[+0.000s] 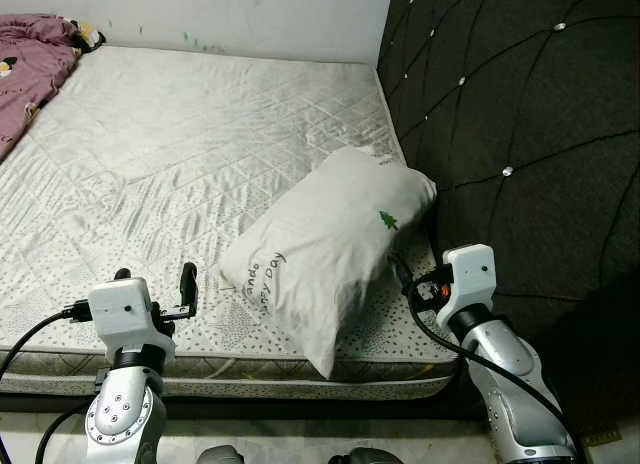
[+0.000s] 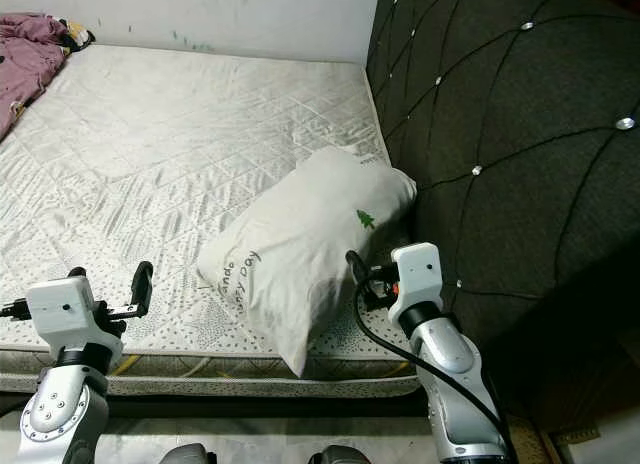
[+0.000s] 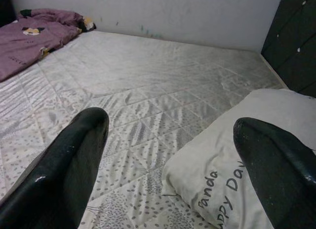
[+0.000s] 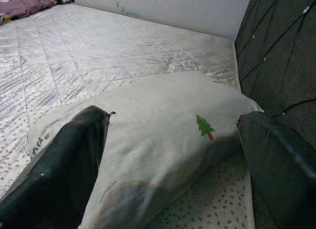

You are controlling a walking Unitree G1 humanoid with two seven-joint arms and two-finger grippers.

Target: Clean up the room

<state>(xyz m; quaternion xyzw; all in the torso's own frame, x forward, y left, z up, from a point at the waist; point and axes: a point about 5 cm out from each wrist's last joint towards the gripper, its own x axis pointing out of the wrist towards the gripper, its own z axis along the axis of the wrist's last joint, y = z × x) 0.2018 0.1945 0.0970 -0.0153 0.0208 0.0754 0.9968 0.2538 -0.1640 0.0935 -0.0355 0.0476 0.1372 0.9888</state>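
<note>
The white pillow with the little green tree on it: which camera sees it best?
The left eye view: the whole white pillow lies there on the quilted mattress, tree and lettering visible. The right eye view matches. The left wrist view catches one lettered corner; the right wrist view, its tree side.

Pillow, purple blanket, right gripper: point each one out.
pillow (image 1: 320, 249), left eye view, middle of its white cover.
purple blanket (image 3: 34, 39), left wrist view, middle of the crumpled fabric.
right gripper (image 4: 170, 165), right wrist view, midway between its open fingertips, over the pillow.
</note>
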